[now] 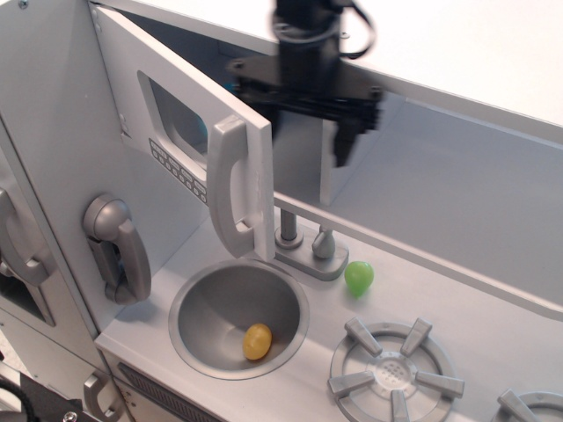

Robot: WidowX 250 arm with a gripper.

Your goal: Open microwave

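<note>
I see the microwave [189,141] at upper left, door swung out over the sink [238,317], tall grey handle [230,187] on its free edge, a row of small buttons under the window; no writing I can read on them. Gripper [303,132] sits blurred just right of the door's top edge, above the faucet [308,246]; one finger [345,141] shows, the other hides behind the door, so spread I can't tell. Yellow egg [257,341] in the sink, green pear [358,277] right of the faucet, phone [119,248] left of the sink.
</note>
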